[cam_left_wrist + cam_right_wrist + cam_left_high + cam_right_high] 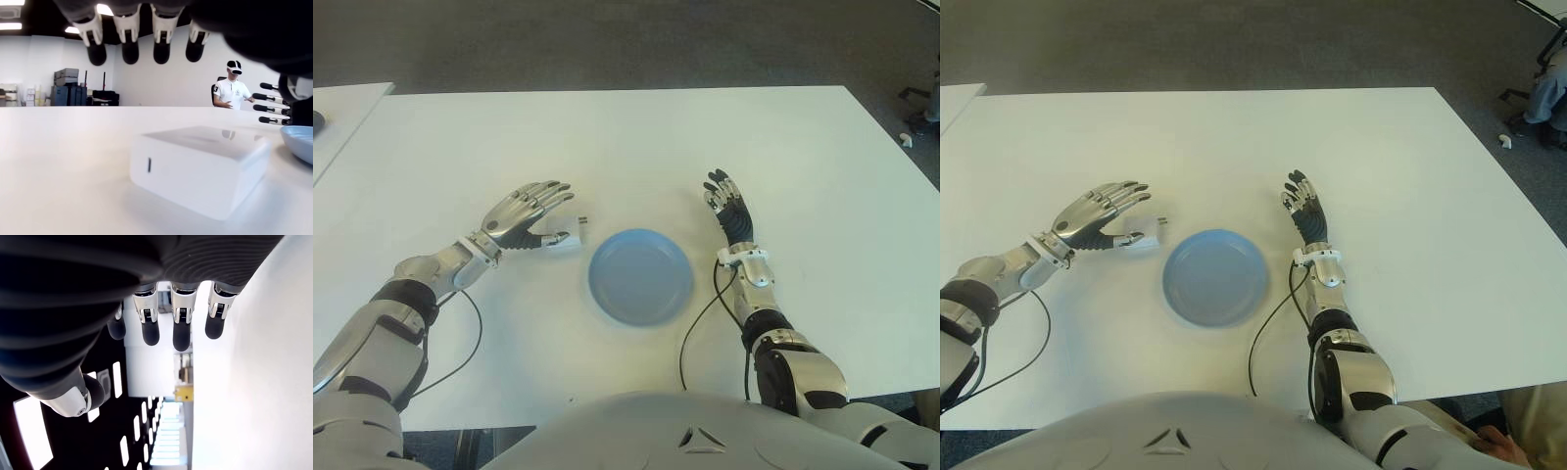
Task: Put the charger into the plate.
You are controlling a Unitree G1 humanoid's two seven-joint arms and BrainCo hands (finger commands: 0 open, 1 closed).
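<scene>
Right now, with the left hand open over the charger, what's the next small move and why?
Probably lower the left hand a little and close its fingers around the charger. The charger lies on the table just left of the blue plate, ungrasped, with the fingers spread above it in the left wrist view. The right hand is open on the plate's right and isn't needed.

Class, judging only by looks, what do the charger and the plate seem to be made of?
The small white boxy charger looks like smooth, slightly glossy plastic: its top shows faint reflections. The round light-blue plate seems to be plastic too, evenly coloured with a soft sheen, though glazed ceramic cannot be ruled out.
</scene>
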